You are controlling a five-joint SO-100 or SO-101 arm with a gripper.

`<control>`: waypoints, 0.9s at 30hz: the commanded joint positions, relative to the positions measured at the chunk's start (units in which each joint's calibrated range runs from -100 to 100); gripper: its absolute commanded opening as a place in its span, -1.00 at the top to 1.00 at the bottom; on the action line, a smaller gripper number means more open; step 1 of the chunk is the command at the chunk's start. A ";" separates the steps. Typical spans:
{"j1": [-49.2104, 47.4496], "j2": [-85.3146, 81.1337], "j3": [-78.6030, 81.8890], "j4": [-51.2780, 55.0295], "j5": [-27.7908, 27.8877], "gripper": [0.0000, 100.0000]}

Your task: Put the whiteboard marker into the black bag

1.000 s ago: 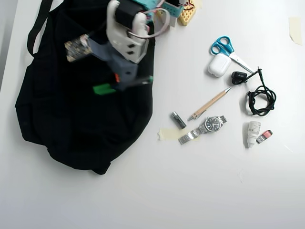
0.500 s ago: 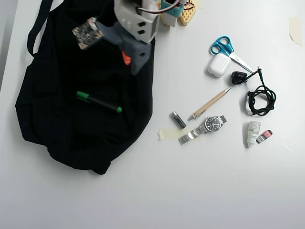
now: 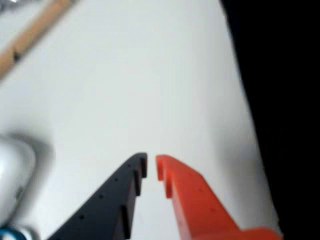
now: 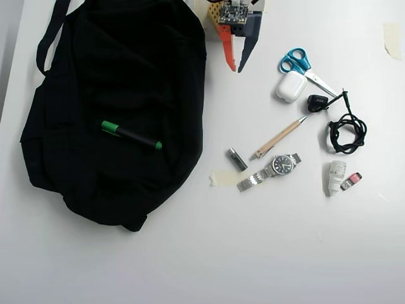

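Your slim black whiteboard marker w/ green cap [image 4: 131,136] lies flat on top of the big soft black fabric bag [image 4: 95,183]. Orange/black gripper [image 4: 235,68] empty over bare white desk [image 4: 266,253], fingers nearly together, thin gap

1. White table [image 4: 266,253] carries everything.
2. Left: the black bag [image 4: 82,183] (strap trailing toward the top-left corner).
3. Right: scissors [image 4: 302,66], white earbud case [image 4: 290,87], wooden pen [image 4: 278,137], wristwatch [image 4: 272,170], grey cylinder [image 4: 236,159], coiled black cable [image 4: 347,130].

Black bag [image 4: 114,76] strap and arm cut off at overhead view's top; wrist view blurred throughout
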 commanded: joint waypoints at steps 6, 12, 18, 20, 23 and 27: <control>-0.04 -2.17 9.25 0.65 -0.08 0.95; 6.99 -2.17 10.24 0.39 -0.24 0.95; 8.41 -2.17 10.69 -0.13 -0.29 0.95; 8.49 -2.17 10.69 -0.13 -0.29 0.95; 8.86 -2.17 11.05 -0.22 0.13 0.95; 8.94 -2.01 12.93 -2.46 0.18 0.95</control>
